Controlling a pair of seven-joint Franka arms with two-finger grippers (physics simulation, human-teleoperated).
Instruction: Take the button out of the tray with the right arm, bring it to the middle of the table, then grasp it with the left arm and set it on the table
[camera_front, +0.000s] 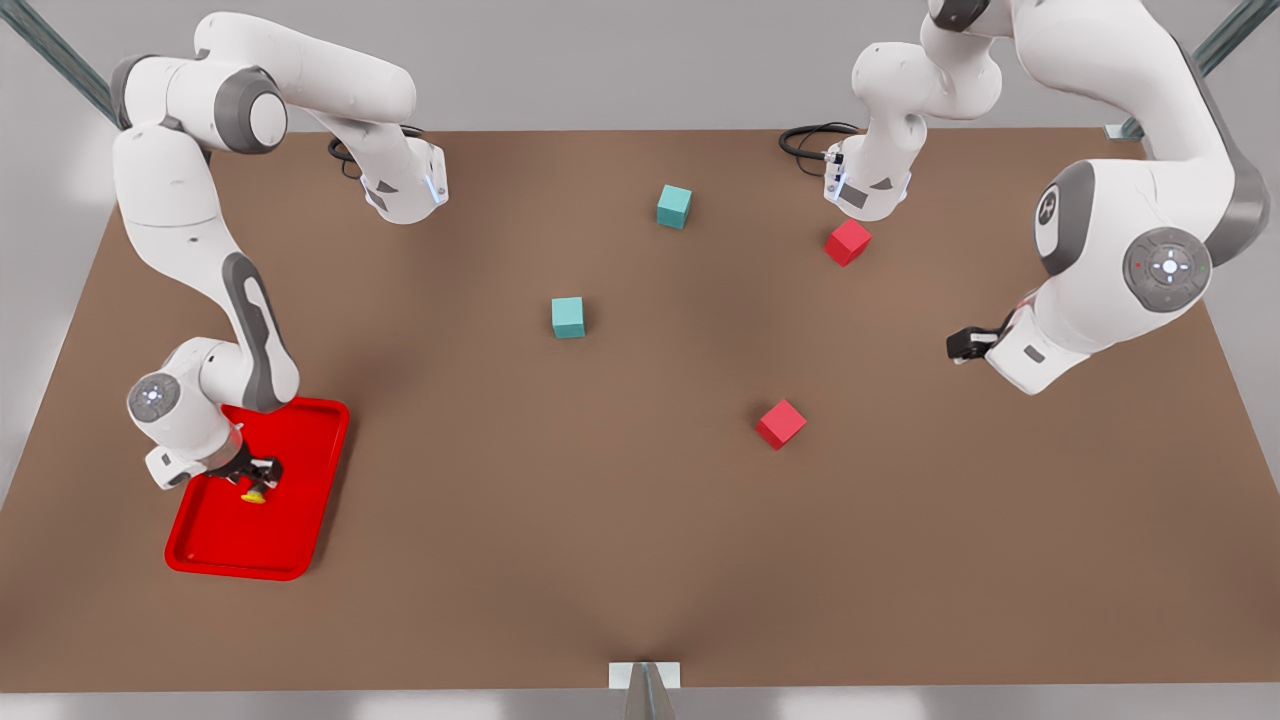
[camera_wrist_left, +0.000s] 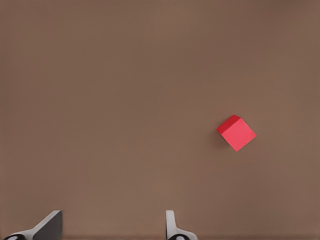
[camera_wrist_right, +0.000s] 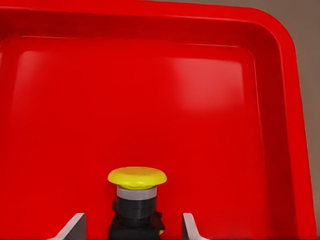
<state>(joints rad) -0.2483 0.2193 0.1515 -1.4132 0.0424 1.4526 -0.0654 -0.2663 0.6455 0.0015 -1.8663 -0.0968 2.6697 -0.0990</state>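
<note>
Button (camera_wrist_right: 136, 200), with its yellow cap and dark body, sits inside the red tray (camera_front: 310, 470) at the lower left of the front view, so the first step is not yet finished. The right gripper (camera_front: 250, 474) is low over the tray, its fingers (camera_wrist_right: 72, 227) spread on either side of the button without visibly pressing it; I judge the grasp to be about to close. Lifting, carrying to the middle of the table (camera_front: 640, 560), the handover and the set-down all remain. The left gripper (camera_front: 958, 345) waits at the right of the front view above bare tabletop, fingers (camera_wrist_left: 47, 226) apart and empty, with a red cube (camera_wrist_left: 236, 132) nearby.
</note>
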